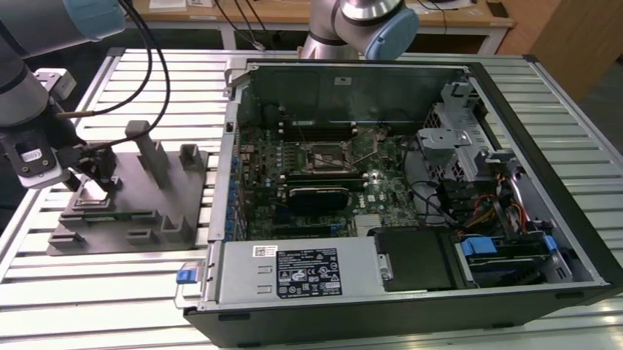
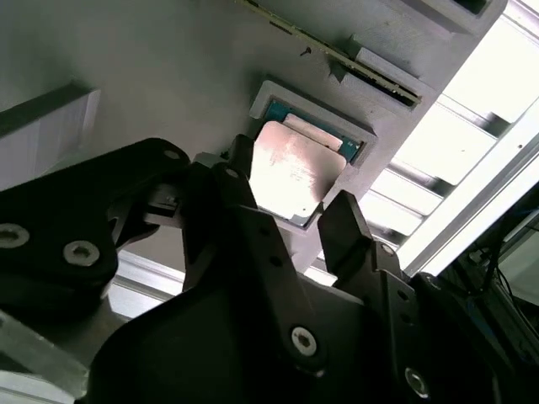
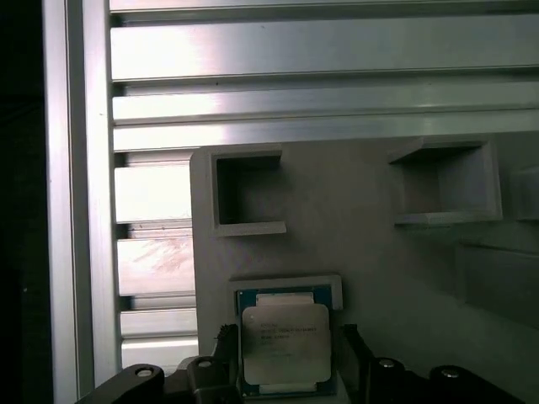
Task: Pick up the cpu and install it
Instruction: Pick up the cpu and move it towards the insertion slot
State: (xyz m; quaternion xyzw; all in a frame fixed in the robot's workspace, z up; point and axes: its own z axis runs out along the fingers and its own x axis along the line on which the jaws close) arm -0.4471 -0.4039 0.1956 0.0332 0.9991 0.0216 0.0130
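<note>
Claw [image 2: 290,183] open, one finger [image 2: 240,164] on each side of cpu [image 3: 285,343]; can't tell if pads touch chip edges. Cpu lies flat betw. the fingertips, silver top up, seated in square pocket of grey fixture [image 3: 354,227]. Fixture sits on slatted alu table [image 3: 295,50] beneath claw. Open PC case [image 1: 389,182] well apart from claw.

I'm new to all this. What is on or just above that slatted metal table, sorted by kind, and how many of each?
Small silver-white square cpu chip: 1
Grey plastic fixture holding it: 1
Open black computer case: 1
Black robot gripper, open, fingers either side of the chip: 1
Total: 4
</note>
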